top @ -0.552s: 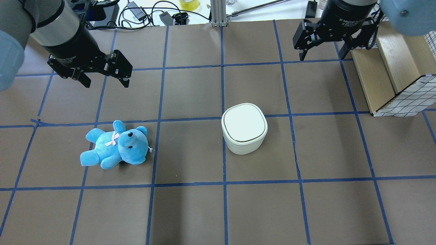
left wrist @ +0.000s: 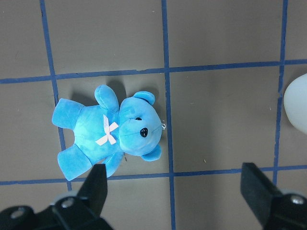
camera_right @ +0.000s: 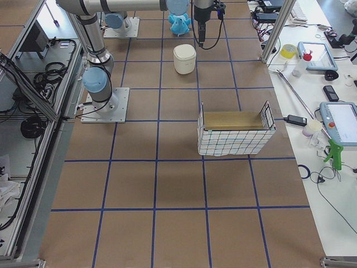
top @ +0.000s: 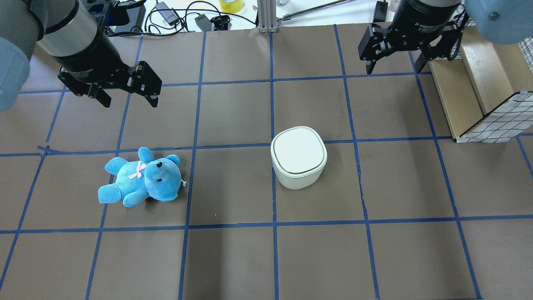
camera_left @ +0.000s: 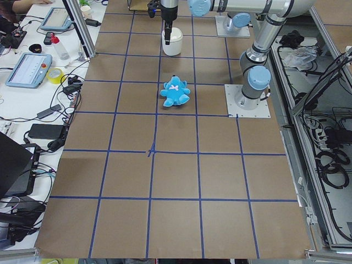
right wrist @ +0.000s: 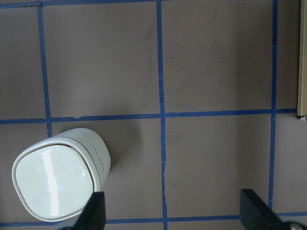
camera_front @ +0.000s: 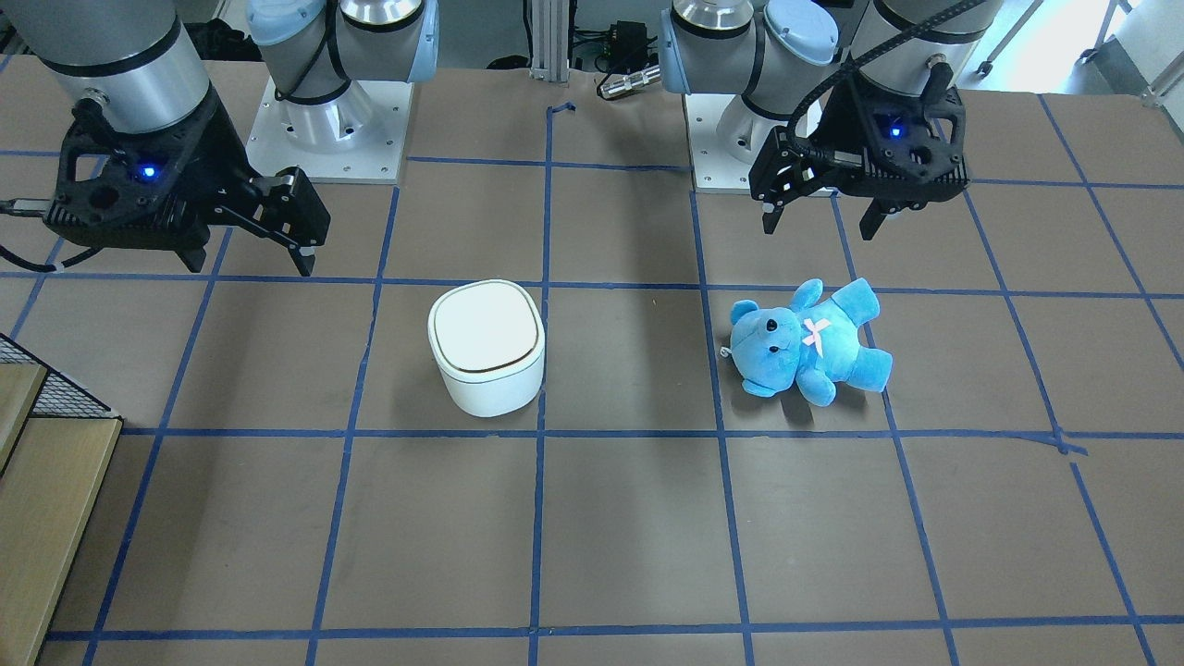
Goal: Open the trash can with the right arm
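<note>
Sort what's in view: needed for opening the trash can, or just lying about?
Needed: trash can, lid shut; right gripper, open, not touching it.
Lying about: blue teddy bear; wire-sided crate; left gripper, open, empty.

The bench [top: 233, 258] was covered in brown sheeting, marked into squares by blue tape lines [top: 275, 224]. A wooden crate [camera_right: 231, 120] with a white gridded side stood near its right edge. Beyond the far edge ran a white worktable [camera_right: 343, 78] carrying tablets [camera_right: 315, 54], cables [top: 175, 16] and a yellow tape roll [camera_right: 288, 51].
</note>
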